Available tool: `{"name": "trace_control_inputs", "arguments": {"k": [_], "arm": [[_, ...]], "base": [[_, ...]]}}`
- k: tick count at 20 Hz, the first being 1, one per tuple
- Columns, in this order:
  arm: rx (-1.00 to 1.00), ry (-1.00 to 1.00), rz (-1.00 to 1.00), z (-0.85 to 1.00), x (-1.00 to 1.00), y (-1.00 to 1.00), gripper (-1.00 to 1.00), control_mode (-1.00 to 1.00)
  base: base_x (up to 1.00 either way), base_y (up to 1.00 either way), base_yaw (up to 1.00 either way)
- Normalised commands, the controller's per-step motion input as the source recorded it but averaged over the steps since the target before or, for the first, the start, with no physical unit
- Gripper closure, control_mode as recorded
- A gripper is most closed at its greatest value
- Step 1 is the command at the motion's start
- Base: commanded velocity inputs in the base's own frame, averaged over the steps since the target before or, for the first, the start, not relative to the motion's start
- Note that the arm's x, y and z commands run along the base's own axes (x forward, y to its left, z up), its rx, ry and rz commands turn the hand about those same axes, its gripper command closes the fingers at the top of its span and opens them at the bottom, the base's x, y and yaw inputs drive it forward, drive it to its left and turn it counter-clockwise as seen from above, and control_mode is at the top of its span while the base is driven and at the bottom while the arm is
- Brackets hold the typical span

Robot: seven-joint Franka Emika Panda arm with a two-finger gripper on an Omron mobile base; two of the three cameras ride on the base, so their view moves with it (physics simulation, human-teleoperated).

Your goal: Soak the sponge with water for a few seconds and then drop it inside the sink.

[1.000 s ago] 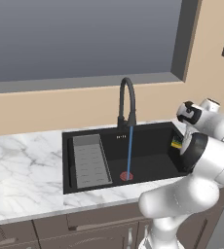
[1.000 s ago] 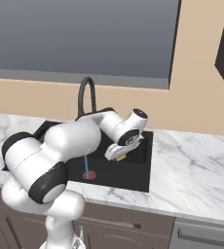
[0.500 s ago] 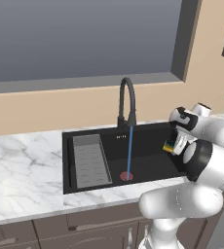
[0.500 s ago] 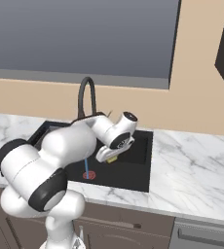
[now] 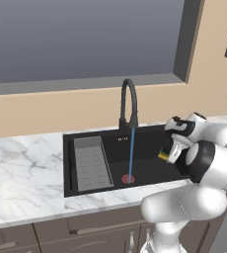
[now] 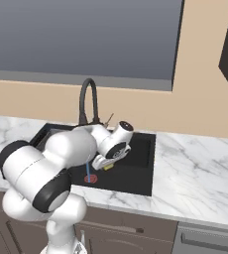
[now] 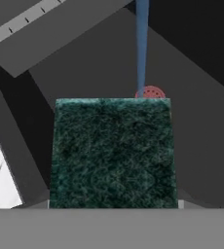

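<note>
**Holding the sponge over the sink, beside the stream**

Closed on the sponge (image 7: 113, 153), the hand (image 5: 169, 154) hangs above the right part of the sink (image 5: 150, 170), the green scrubbing face filling the hand view. Just past the sponge's far edge, the water (image 5: 131, 154) falls straight onto the red drain (image 5: 128, 178), apart from the sponge. Farther left lies the grey ribbed tray (image 5: 91, 163). Behind stands the black faucet (image 5: 128, 104); the marble surface (image 5: 21, 173) surrounds the basin.

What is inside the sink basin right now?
Inside the sink: a grey ribbed tray, a red drain with the water falling on it. The arm hides the right side.
</note>
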Motion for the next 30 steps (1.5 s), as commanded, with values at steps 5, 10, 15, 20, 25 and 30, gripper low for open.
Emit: {"name": "trace_control_inputs", "arguments": {"k": [5,10,15,20,25,30], "arm": [[0.03,0.0,0.0,-0.1,0.27,0.23,1.0,-1.0],[0.01,0.0,0.0,-0.07,0.3,0.22,1.0,-1.0],[0.01,0.0,0.0,-0.08,0.29,0.18,1.0,-1.0],[0.0,0.0,0.0,-0.11,0.22,0.1,1.0,-1.0],[0.02,0.0,0.0,-0.17,0.22,0.09,1.0,-1.0],[0.03,0.0,0.0,-0.21,0.2,0.05,1.0,-1.0]], "base": [[0.0,0.0,0.0],[0.0,0.0,0.0],[0.0,0.0,0.0],[0.0,0.0,0.0],[0.0,0.0,0.0],[0.0,0.0,0.0]]}}
